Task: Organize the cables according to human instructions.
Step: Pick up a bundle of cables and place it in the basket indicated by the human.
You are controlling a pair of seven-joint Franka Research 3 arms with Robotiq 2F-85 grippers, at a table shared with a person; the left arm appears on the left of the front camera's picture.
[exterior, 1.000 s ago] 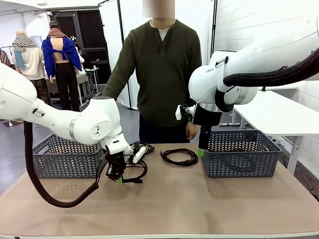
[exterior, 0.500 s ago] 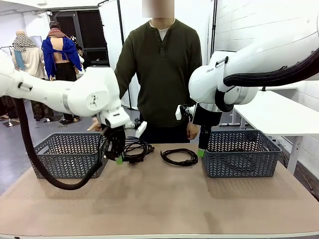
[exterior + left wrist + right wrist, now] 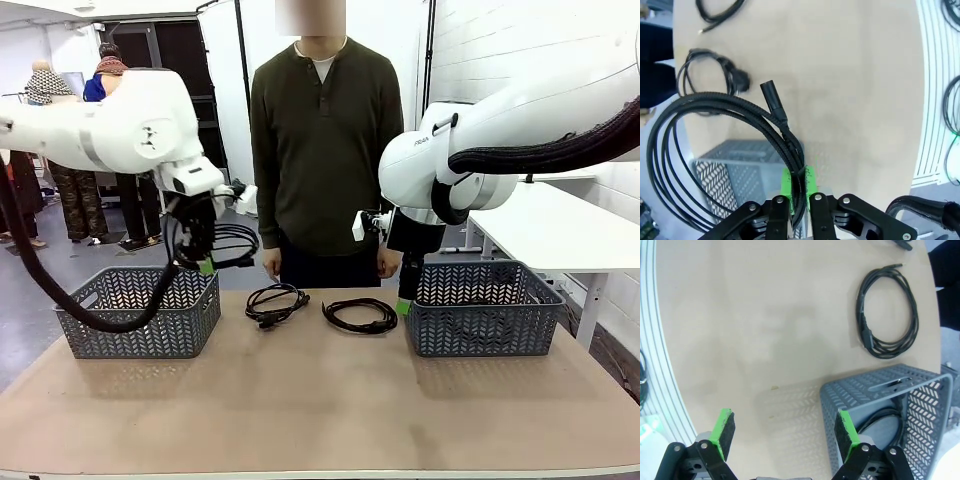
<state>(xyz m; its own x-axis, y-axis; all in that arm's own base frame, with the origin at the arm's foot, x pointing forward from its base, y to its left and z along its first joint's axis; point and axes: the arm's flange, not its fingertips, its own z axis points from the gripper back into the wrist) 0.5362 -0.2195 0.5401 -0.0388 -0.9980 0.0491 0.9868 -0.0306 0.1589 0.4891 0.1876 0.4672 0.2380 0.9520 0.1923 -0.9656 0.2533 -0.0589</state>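
My left gripper (image 3: 206,264) is shut on a coiled black cable (image 3: 228,244) and holds it in the air above the right end of the left grey basket (image 3: 140,318). In the left wrist view the green pads (image 3: 786,183) pinch the cable (image 3: 781,135), whose plug (image 3: 772,97) sticks out ahead. Two more cables (image 3: 275,301) (image 3: 361,315) lie on the table in front of the human (image 3: 325,150). My right gripper (image 3: 404,301) stands open at the left end of the right basket (image 3: 485,318). Between its pads (image 3: 723,432) is nothing.
The right basket (image 3: 875,388) holds one coiled cable (image 3: 886,423). The person stands at the far edge with both hands (image 3: 271,265) hanging low. The near half of the brown table (image 3: 330,410) is bare. A white table (image 3: 570,235) stands at the right.
My left arm has lifted the cable off the table and carried it up and left, over the left basket. The person's arm has drawn back. The right arm has not moved.
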